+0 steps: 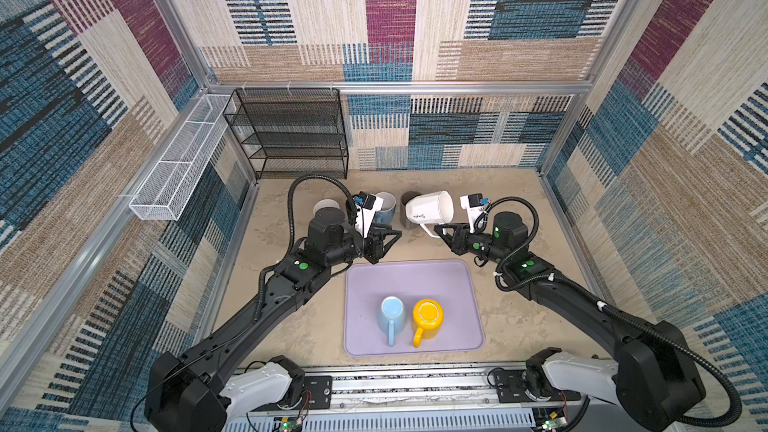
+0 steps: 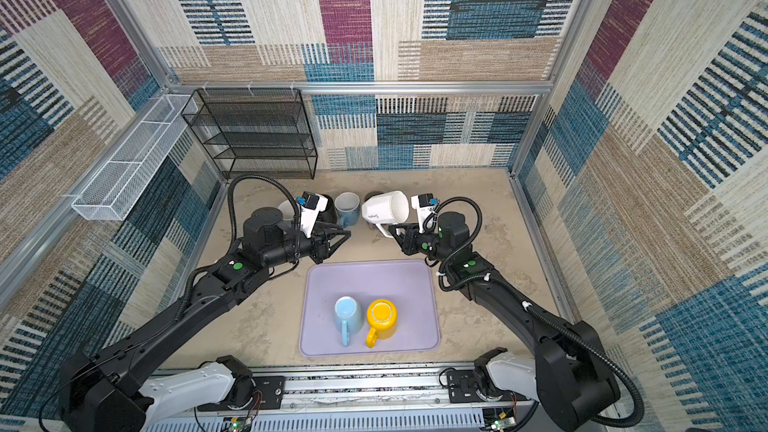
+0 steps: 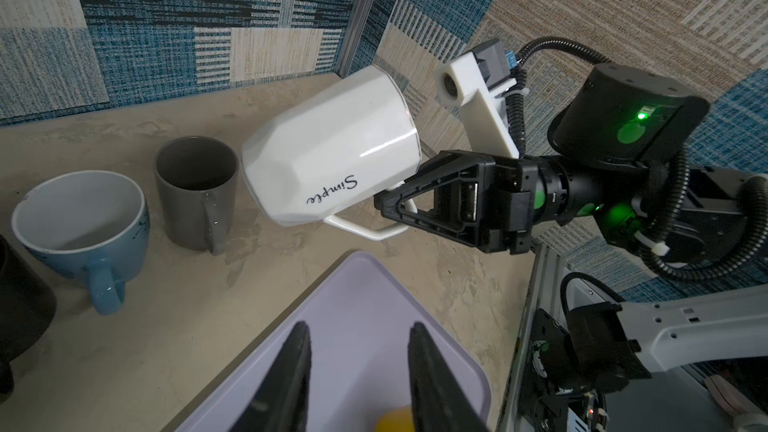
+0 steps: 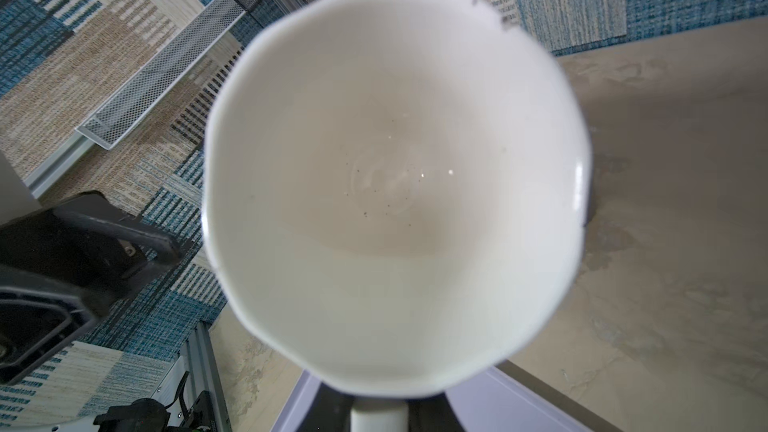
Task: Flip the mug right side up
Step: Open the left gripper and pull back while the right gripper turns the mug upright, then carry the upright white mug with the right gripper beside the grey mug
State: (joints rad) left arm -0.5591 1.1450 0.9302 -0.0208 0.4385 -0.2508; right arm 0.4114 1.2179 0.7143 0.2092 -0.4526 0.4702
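Mid-flip: right gripper (image 1: 439, 229) clamped on the mug (image 1: 428, 207) handle, left gripper (image 3: 359, 328) open, empty. Next I'd roll it upright, set down

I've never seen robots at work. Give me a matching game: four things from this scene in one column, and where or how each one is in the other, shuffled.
Things:
1. white mug
2. yellow mug
3. grey mug
4. left gripper

Places or states:
A. open, holding nothing
B. standing upright on the table
C. gripped by its handle in the right gripper, tipped sideways in the air
D. on the lilac tray

Pairs: 1-C, 2-D, 3-B, 4-A.
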